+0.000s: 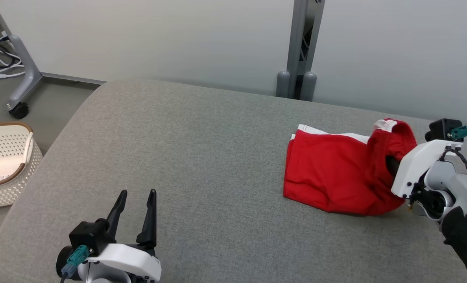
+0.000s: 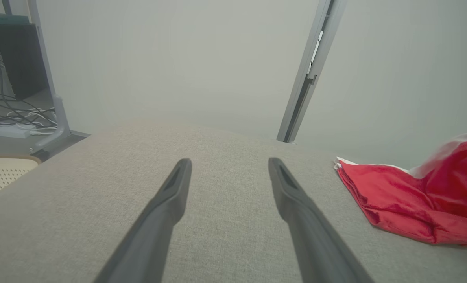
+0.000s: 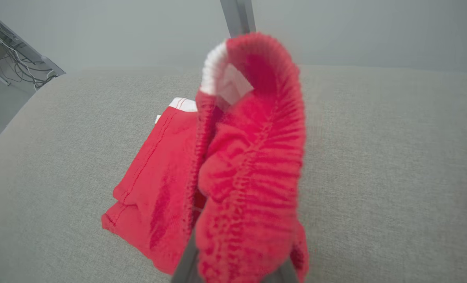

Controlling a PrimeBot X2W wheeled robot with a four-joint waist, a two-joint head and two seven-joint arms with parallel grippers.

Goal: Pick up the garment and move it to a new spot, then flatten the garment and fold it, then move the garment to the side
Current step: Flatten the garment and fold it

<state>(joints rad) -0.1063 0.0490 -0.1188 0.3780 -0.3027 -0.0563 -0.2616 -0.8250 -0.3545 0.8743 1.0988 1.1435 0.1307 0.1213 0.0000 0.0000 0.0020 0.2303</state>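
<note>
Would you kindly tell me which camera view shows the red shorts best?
The head view: the red shorts nearly whole on the grey cushion, waistband held by the right hand. The left wrist view cuts them off at its edge; the right wrist view has the bunched waistband close up, hiding much.

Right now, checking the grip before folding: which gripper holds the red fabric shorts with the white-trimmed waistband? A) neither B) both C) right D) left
C: the right gripper is shut on the raised waistband of the red shorts; the left gripper stands open, apart.
</note>
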